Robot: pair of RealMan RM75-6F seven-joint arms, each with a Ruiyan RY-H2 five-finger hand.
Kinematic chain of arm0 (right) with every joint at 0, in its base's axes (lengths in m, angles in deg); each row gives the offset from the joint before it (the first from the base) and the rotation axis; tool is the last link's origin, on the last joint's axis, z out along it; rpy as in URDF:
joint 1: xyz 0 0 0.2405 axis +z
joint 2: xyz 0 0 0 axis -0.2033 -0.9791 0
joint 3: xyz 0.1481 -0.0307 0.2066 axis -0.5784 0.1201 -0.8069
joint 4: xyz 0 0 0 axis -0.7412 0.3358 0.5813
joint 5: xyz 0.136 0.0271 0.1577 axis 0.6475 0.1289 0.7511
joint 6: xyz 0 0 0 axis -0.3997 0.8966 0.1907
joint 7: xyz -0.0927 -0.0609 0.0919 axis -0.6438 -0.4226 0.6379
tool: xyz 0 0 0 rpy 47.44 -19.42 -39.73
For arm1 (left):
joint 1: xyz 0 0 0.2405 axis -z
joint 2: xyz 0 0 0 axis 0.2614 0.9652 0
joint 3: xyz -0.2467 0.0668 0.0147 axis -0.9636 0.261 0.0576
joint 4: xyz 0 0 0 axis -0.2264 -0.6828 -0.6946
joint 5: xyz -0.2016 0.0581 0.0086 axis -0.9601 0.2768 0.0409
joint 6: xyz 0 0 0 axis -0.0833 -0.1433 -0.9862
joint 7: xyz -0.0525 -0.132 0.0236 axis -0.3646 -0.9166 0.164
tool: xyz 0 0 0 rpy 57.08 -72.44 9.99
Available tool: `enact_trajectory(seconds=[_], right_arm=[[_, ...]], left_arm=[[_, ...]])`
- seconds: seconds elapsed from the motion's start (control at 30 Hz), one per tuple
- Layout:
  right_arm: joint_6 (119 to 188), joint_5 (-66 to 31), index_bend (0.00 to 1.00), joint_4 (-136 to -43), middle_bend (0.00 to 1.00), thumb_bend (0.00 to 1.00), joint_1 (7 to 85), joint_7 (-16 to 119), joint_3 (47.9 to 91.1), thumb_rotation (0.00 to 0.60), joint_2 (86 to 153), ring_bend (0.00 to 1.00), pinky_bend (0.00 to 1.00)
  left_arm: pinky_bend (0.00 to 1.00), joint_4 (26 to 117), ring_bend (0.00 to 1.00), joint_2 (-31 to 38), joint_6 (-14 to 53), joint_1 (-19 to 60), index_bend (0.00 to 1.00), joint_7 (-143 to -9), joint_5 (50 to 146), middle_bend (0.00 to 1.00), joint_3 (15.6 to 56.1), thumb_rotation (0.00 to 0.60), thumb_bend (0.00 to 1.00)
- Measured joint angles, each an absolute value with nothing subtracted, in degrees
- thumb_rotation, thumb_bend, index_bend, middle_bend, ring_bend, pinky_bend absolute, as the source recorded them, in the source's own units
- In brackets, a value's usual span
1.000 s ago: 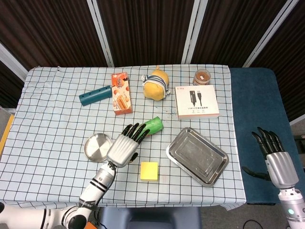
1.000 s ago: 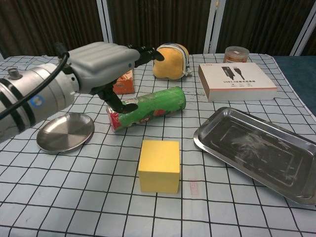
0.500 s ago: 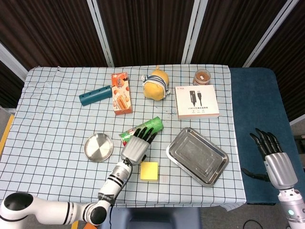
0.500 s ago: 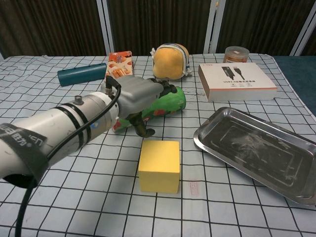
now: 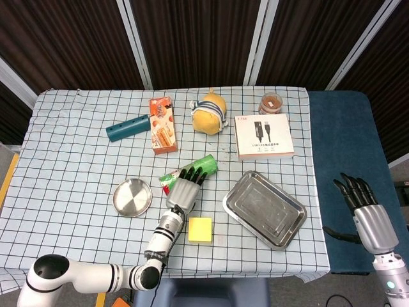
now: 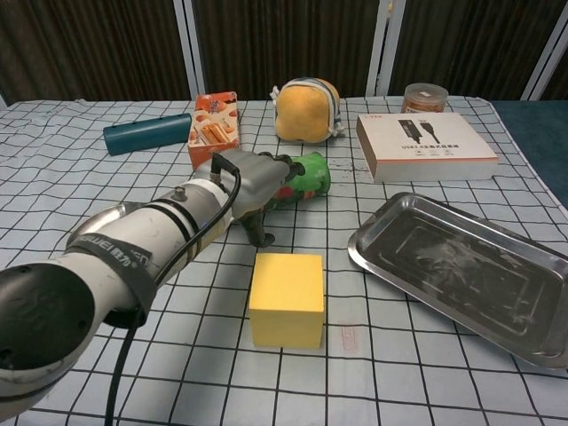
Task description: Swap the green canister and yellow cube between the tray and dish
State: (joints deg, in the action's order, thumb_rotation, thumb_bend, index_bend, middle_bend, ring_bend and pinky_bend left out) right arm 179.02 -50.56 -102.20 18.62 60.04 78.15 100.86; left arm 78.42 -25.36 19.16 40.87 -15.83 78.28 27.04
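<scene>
The green canister (image 5: 203, 166) (image 6: 307, 175) lies on its side on the checked cloth, between the round metal dish (image 5: 132, 197) and the rectangular metal tray (image 5: 264, 208) (image 6: 461, 266). Both the dish and the tray hold nothing. My left hand (image 5: 184, 190) (image 6: 251, 187) lies over the canister's middle, its fingers draped across the top. Its thumb (image 6: 260, 232) points down at the near side, apart from the canister. The yellow cube (image 5: 199, 228) (image 6: 286, 298) sits on the cloth just in front of that hand. My right hand (image 5: 365, 210) hangs open off the table's right side.
Along the back stand a teal tube (image 5: 128, 128), an orange snack box (image 5: 162, 125), a yellow pouch (image 5: 209, 115), a white cable box (image 5: 264, 136) and a small jar (image 5: 271, 103). The table's right edge borders a blue surface.
My left hand has moved right and down from above the dish side onto the canister. The canister has shifted slightly. The right hand has barely moved.
</scene>
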Motion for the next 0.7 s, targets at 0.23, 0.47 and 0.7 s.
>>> enact_trajectory(seconds=[0.23, 0.47, 0.7], right_arm=[[178.94, -50.74, 0.00, -102.28, 0.00, 0.11, 18.67, 60.31, 78.30, 0.600, 100.65, 0.00, 0.00], [178.52, -50.62, 0.00, -102.41, 0.00, 0.11, 18.83, 60.51, 78.36, 0.600, 100.48, 0.00, 0.00], [178.01, -50.40, 0.00, -102.47, 0.00, 0.11, 19.00, 60.33, 78.37, 0.600, 100.43, 0.00, 0.00]], left_arm=[[0.18, 71.13, 0.00, -28.27, 18.24, 41.97, 0.00, -17.12, 79.21, 0.00, 27.02, 0.600, 0.31], [0.31, 61.03, 0.09, -31.89, 16.82, 42.48, 0.00, -20.42, 82.70, 0.12, 27.14, 0.600, 0.32], [0.38, 49.86, 0.18, -35.73, 17.52, 42.25, 0.00, -25.00, 86.23, 0.18, 27.47, 0.600, 0.32]])
